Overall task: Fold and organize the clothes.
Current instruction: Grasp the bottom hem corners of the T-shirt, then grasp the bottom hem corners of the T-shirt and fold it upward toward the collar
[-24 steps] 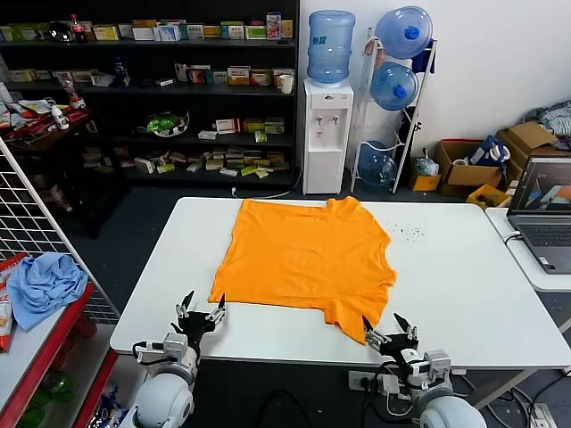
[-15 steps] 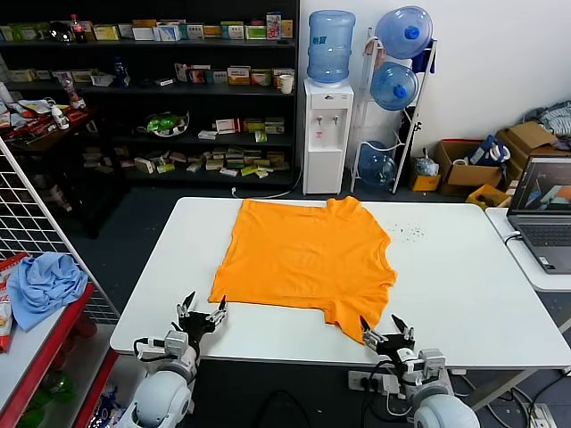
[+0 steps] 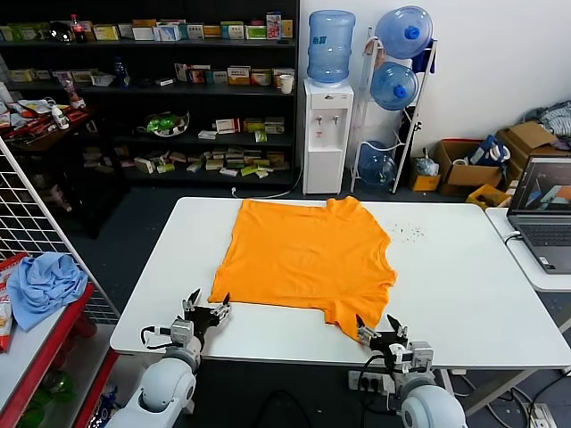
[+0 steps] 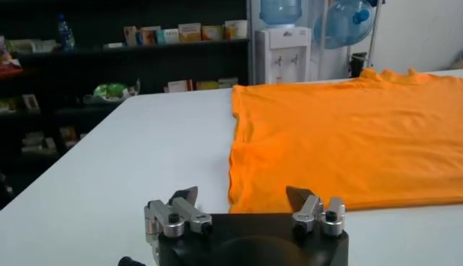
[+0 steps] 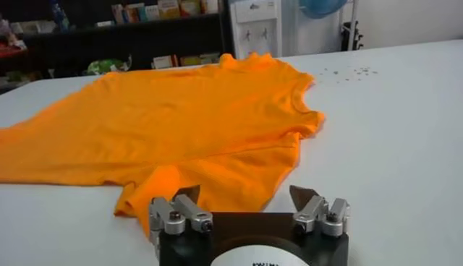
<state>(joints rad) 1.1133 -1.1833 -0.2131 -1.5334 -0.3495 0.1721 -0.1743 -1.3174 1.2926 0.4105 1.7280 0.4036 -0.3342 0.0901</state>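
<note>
- White table [image 3: 464, 294]: smooth, matte rectangular top with rounded corners; a scatter of small dark specks [image 3: 410, 233] on its far right part.
- Orange T-shirt [image 3: 303, 263]: plain soft cotton, no print, spread flat across the middle of the table, round neck at the right edge. Cloth mostly smooth, with shallow creases. One sleeve [image 5: 217, 181] reaches toward the near table edge on the right side, rumpled and slightly lifted at its hem. The hem edge on the left side [image 4: 237, 166] runs straight, with a visible stitched fold.
- Light blue cloth bundle [image 3: 45, 283]: crumpled heap on the red rack left of the table, well apart from the shirt.
- Left gripper [image 3: 206, 310]: low over the near left edge of the table, just beside the shirt's near left corner. Jaws spread wide, dark pointed fingertips [image 4: 187, 195] apart, holding nothing; I cannot tell whether a tip touches the cloth.
- Right gripper [image 3: 376, 332]: at the near table edge, right by the tip of the sleeve. Jaws spread wide, metal knuckles and dark fingertips [image 5: 302, 195] apart, nothing between them; the sleeve lies just ahead of them.
</note>
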